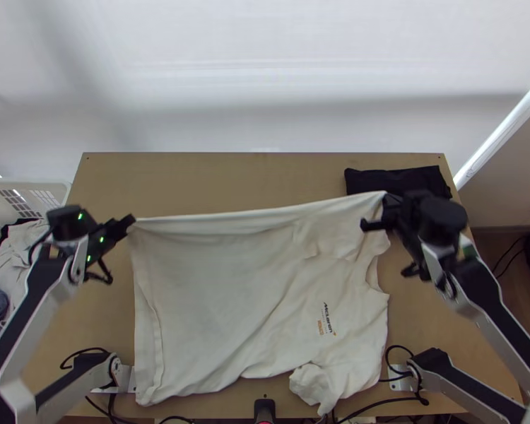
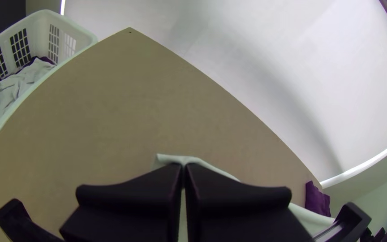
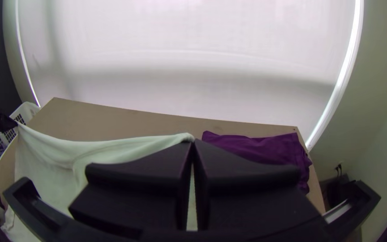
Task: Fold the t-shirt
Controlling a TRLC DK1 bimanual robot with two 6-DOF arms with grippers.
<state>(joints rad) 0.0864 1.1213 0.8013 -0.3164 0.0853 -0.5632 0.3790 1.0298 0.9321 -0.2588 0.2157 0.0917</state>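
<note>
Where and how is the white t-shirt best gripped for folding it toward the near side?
Probably by both ends of the t-shirt's far edge, where the left gripper and right gripper pinch it. Come in from the outer sides, fingers closing on the cloth: that edge runs nearly straight between them, while the near side has a bunched sleeve.

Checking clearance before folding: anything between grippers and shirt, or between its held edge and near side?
Nothing visible. The left gripper and right gripper hold the shirt by its far edge, and the way to its near side looks open. The dark cloth lies behind, off that path.
</note>
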